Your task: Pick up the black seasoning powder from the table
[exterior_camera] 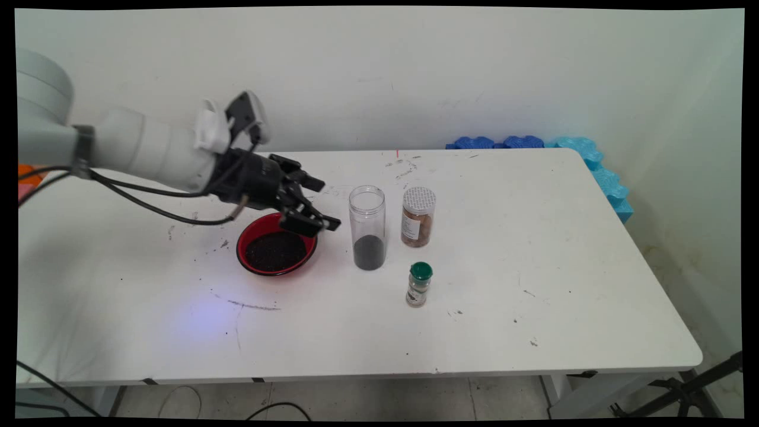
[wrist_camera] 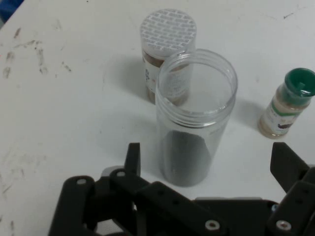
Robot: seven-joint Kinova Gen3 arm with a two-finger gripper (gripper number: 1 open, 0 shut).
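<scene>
My black gripper (exterior_camera: 323, 204) hangs open and holds nothing, above the right rim of a red bowl (exterior_camera: 276, 244) filled with dark grains. Just right of it stands a clear open jar (exterior_camera: 367, 228) with dark grains at its bottom. In the hand view that clear jar (wrist_camera: 194, 123) stands straight ahead, between my two fingers (wrist_camera: 132, 158), not touched. Behind it stands a brown spice jar with a white patterned lid (wrist_camera: 166, 49). A small green-capped shaker (wrist_camera: 288, 103) stands to the right in the hand view.
The brown spice jar (exterior_camera: 418, 216) and the green-capped shaker (exterior_camera: 419, 284) stand right of the clear jar on the white table (exterior_camera: 563, 284). Blue foam pieces (exterior_camera: 593, 163) lie along the table's far right corner. Black cables hang from the arm.
</scene>
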